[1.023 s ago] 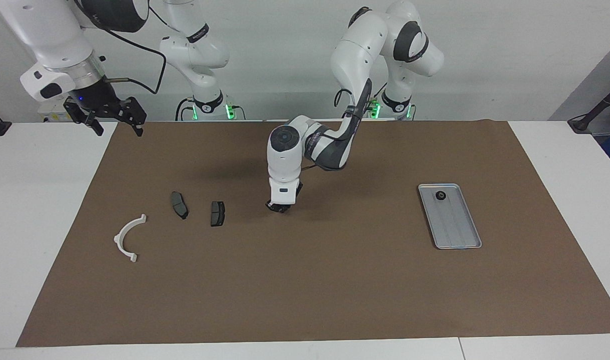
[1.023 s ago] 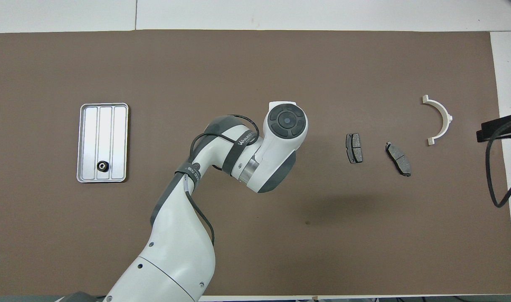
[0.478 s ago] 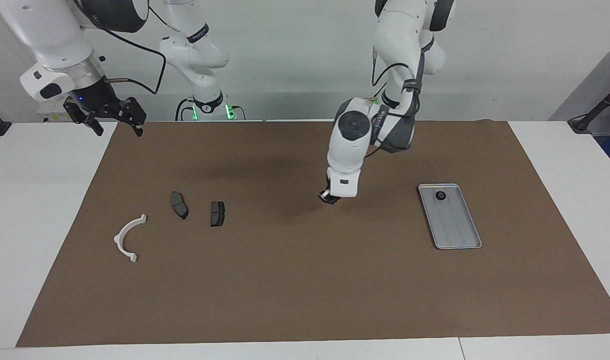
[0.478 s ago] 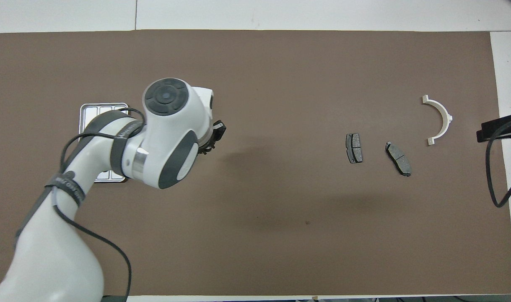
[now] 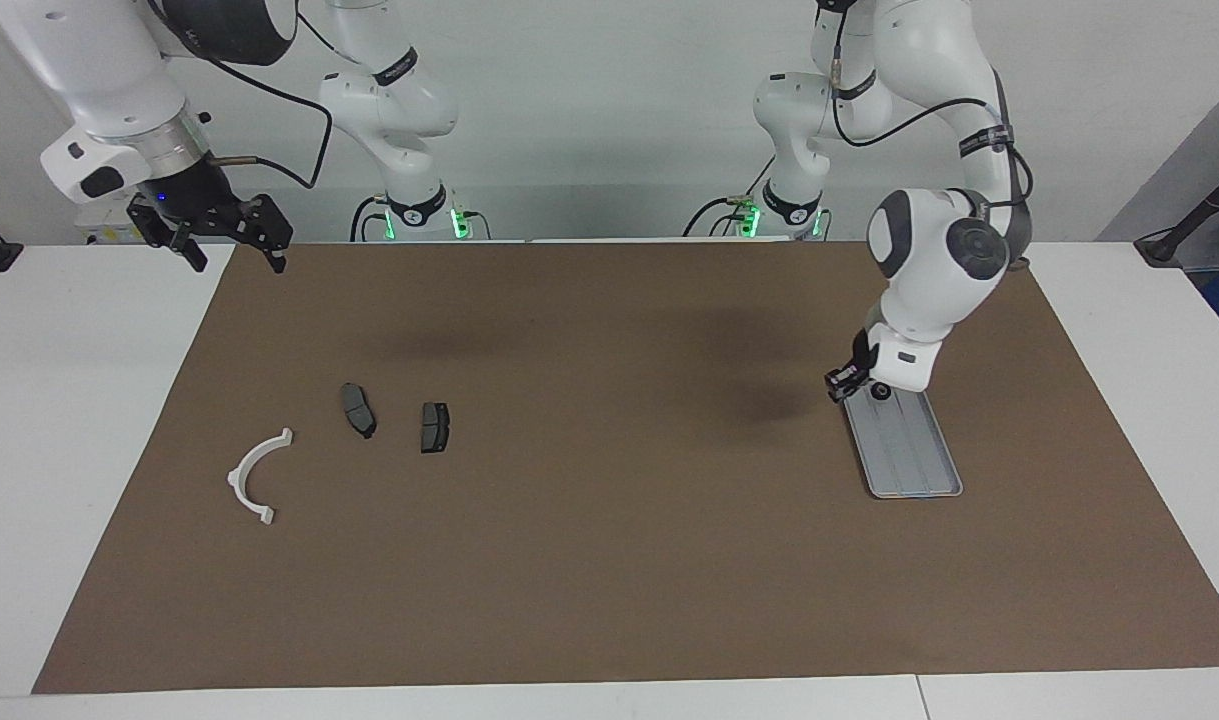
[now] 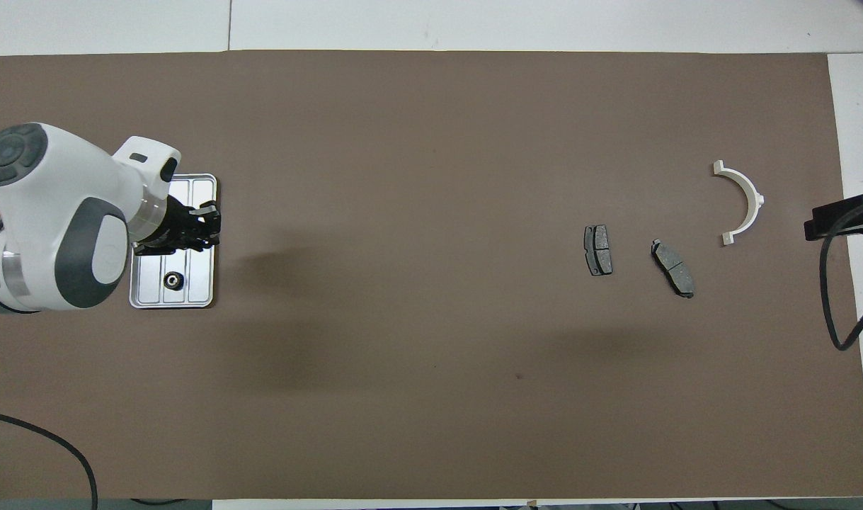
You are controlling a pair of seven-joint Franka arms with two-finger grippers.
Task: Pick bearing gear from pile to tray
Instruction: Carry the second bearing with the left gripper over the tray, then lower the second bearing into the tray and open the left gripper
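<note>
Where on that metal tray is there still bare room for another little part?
The tray holds one small black gear at its end nearer the robots. Its middle is covered from above by the left gripper, jaws shut. The lanes at the end farther from the robots lie bare.

One camera sits high across the desk (image 5: 89,420), facing the robots at some distance. The other hangs high above the mat, looking almost straight down. Both share the brown mat (image 5: 609,560), seen half a turn apart.
</note>
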